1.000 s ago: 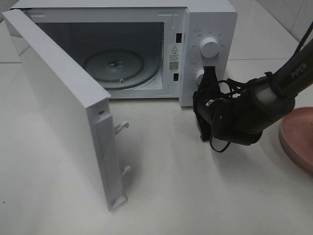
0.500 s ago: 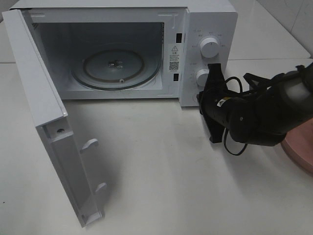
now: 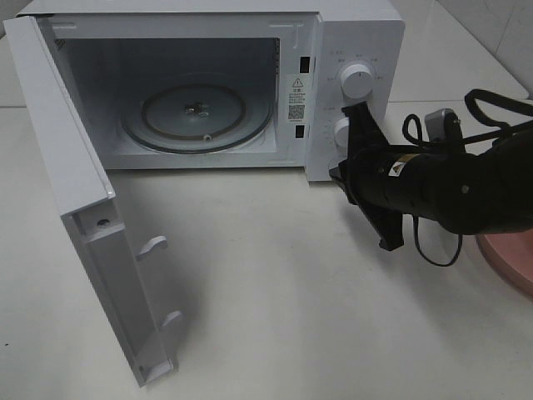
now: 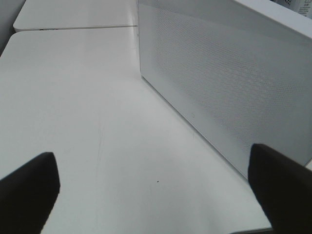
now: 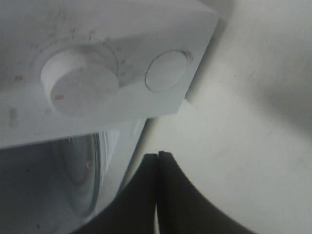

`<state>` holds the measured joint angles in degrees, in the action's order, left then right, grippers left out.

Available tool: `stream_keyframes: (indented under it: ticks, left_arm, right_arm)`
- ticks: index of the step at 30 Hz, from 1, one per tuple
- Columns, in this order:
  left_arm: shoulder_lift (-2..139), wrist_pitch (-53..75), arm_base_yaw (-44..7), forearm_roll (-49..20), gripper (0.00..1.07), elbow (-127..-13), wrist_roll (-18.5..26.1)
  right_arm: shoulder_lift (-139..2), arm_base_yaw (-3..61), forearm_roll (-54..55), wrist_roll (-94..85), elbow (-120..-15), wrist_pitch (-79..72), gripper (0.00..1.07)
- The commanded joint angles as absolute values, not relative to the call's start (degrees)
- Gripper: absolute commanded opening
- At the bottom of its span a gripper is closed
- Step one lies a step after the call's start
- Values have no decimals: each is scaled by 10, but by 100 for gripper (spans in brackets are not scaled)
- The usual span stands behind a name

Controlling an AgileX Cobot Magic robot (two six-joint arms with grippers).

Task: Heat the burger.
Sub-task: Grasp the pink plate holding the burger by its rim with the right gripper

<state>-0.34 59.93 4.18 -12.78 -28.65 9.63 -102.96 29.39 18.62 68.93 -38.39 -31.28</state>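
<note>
The burger is not in any view. The white microwave (image 3: 354, 33) stands at the back with its door (image 3: 75, 183) swung wide open to the left, showing an empty glass turntable (image 3: 200, 112). My right gripper (image 3: 337, 173) is shut and empty, with its tips close to the lower corner of the control panel. In the right wrist view the shut fingertips (image 5: 157, 155) point below the lower knob (image 5: 80, 80) and the round door button (image 5: 166, 72). My left gripper (image 4: 156, 195) is open and empty over bare table, beside the microwave's open door.
A round pink plate (image 3: 508, 262) lies at the right edge, partly behind my right arm and cut off by the frame. The open door juts out over the front left of the table. The upper knob (image 3: 356, 81) sits on the control panel.
The microwave door has swung from half open to wide open. My right gripper is still close to the panel and stays shut.
</note>
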Motion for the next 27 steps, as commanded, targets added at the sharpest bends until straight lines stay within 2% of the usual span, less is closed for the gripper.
stream_keyframes:
  ticks: [1,2,7,13,18,27]
  left_arm:
    - [-14,596,41,-128,100,-285,94]
    - [-14,596,41,-128,100,-285,94]
    - [-14,596,41,-128,100,-285,94]
    - [-14,596,41,-128,100,-285,94]
    - [-14,596,41,-128,100,-285,94]
    - [-14,596,41,-128,100,-285,94]
  right_arm:
    - [-1006,293,80,676,-384,-253,3]
    - [-998,293,39,676,-384,-218,3]
    - [-973,293,-32,650,-385,-116,3]
    - [-945,293,-39,524,-409,17,4]
    - [-924,293,-39,346,-460,186,5]
    - [-920,293,-41,164,-498,320,7]
